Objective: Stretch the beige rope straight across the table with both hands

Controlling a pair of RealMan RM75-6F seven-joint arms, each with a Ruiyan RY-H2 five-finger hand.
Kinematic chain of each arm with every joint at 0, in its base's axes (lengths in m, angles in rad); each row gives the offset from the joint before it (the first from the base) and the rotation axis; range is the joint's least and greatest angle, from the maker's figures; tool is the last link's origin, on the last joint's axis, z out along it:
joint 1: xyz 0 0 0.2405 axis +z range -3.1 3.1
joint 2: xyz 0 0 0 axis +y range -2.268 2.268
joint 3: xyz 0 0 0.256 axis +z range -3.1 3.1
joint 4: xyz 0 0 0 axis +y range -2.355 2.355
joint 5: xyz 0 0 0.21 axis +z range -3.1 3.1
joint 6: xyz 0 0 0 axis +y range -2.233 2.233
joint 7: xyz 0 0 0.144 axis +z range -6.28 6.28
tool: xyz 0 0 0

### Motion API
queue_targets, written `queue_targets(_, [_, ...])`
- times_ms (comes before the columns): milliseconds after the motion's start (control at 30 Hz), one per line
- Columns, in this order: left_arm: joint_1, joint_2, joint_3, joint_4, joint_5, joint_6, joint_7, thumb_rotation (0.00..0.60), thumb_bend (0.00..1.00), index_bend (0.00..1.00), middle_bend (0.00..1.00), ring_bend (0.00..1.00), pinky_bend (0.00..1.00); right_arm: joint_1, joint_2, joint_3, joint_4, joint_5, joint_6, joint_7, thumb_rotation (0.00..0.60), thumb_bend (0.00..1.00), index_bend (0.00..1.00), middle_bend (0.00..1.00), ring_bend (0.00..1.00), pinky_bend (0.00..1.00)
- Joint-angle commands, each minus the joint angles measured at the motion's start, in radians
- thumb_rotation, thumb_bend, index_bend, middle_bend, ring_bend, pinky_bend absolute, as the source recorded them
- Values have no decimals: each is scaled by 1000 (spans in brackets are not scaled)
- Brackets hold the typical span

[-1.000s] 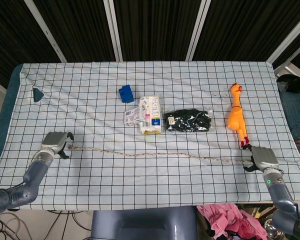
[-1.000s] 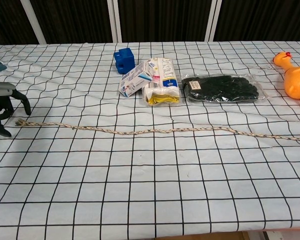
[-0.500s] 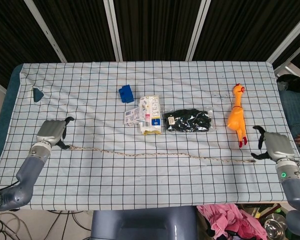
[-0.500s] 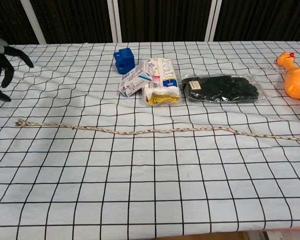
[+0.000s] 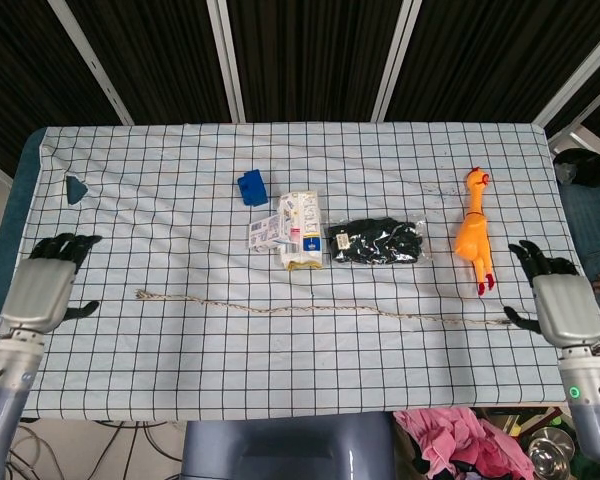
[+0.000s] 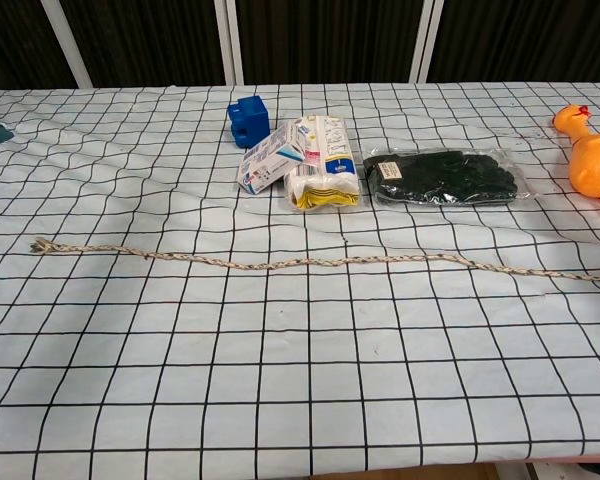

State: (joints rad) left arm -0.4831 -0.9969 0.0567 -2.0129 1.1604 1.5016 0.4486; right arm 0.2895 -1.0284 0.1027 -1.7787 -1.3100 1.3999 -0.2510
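Note:
The beige rope (image 5: 320, 309) lies stretched in a nearly straight line across the checked tablecloth, from its left end to its right end near the table's right side; the chest view shows the rope (image 6: 310, 263) running off the right edge. My left hand (image 5: 42, 290) hovers at the left table edge, fingers spread, apart from the rope's left end. My right hand (image 5: 558, 300) is at the right edge, fingers apart, just right of the rope's right end, holding nothing. Neither hand appears in the chest view.
Behind the rope lie a blue block (image 5: 251, 187), a white and yellow packet (image 5: 299, 230) with a small box (image 5: 264, 232), a black bagged item (image 5: 376, 241) and an orange rubber chicken (image 5: 474, 242). A small teal piece (image 5: 75, 188) sits far left.
Both hands have let go of the rope ends, opened, and drawn back outward to the table's edges. The left hand has left the chest view. The rope stays put.

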Motion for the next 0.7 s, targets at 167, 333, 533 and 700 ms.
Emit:
queue_targets(167, [249, -38, 148, 131, 252, 150, -230, 600, 50, 163, 144, 24, 34, -130, -124, -104, 88, -179, 162, -1, 600, 127, 130, 117, 282, 238])
queue_targets(333, [295, -52, 178, 200, 324, 141, -304, 600, 50, 163, 133, 23, 21, -166, -159, -128, 133, -218, 189, 19, 600, 127, 128, 117, 282, 238])
queue_targets(533, [346, -72, 158, 245, 330, 155, -321, 600, 50, 145, 105, 0, 12, -182, -164, -126, 139, -236, 197, 12, 600, 127, 124, 117, 282, 238])
queue_targets(700, [366, -83, 131, 273, 369, 196, -339, 600, 50, 140, 104, 0, 12, -189, -162, -113, 135, -227, 198, 23, 600, 129, 120, 117, 283, 238])
